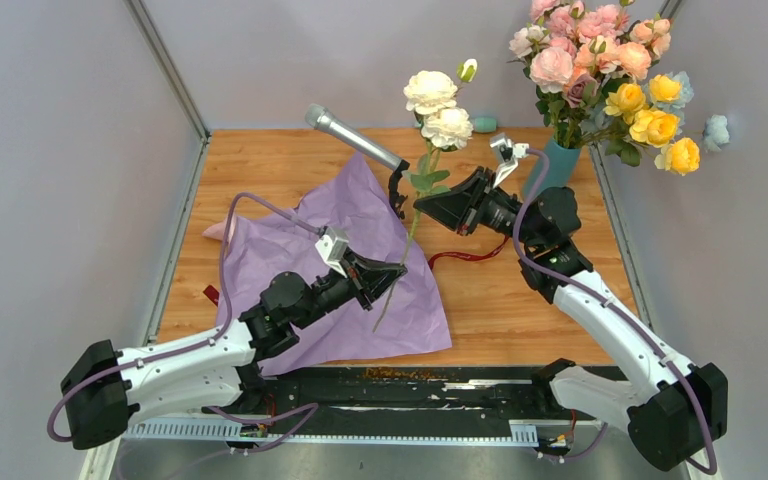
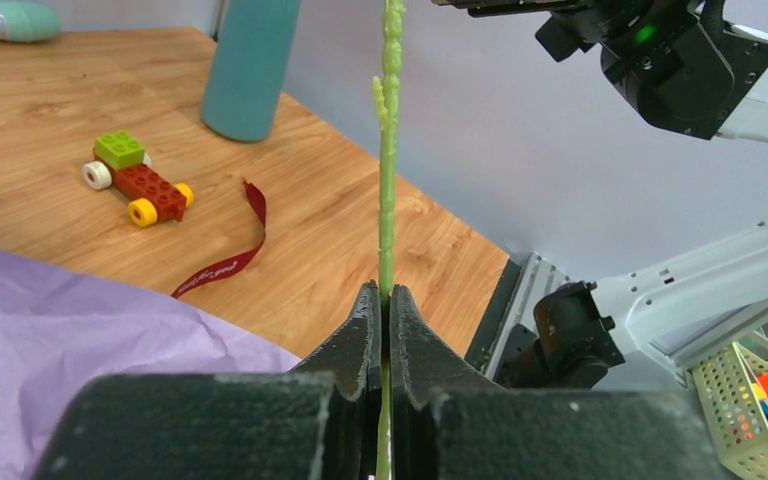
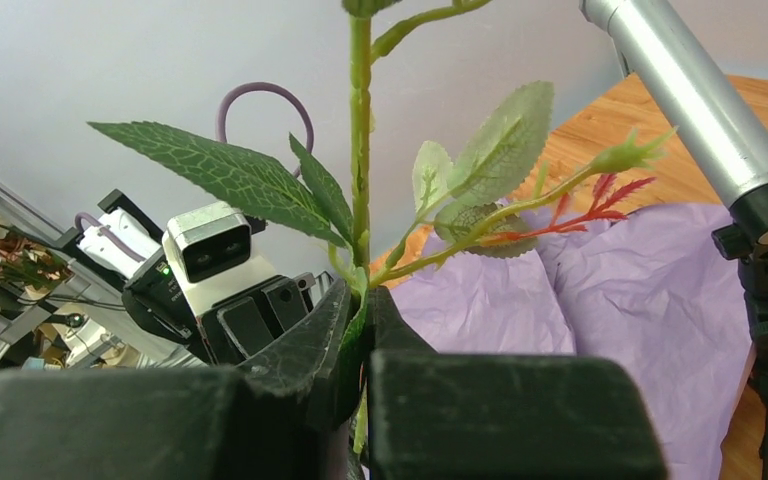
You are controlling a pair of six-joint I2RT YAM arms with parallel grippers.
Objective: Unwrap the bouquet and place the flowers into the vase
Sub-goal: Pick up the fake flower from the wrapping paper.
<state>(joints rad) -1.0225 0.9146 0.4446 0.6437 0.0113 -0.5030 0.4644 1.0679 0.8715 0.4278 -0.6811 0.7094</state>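
1. The left gripper (image 1: 392, 273) is pinched shut on the low part of one stem (image 2: 389, 170).
2. The right gripper (image 1: 422, 206) is pinched shut on the same stem higher up, right under the leaves (image 3: 230, 175).
3. This flower (image 1: 447, 128) has cream roses on top. It is up in the air over the table (image 1: 500, 320), between the two arms, and it leans a little.
4. The vase (image 1: 558, 168) stands at the back right of the table. It already has lots of pink and yellow flowers (image 1: 585, 55) in it.
5. The purple paper (image 1: 290, 250) lies open on the table. The red ribbon (image 1: 465, 258) lies just beside it.
6. The stem is long, thin and light. I think it bends easily, so the big top may wobble.
7. The best place to hold it is the bare stem. The petals and leaves are soft and could squash or pull off.
8. The vase is tall and quite full, so a bump could tip it. The bottom end of the stem needs to go in first, gently, into a gap.
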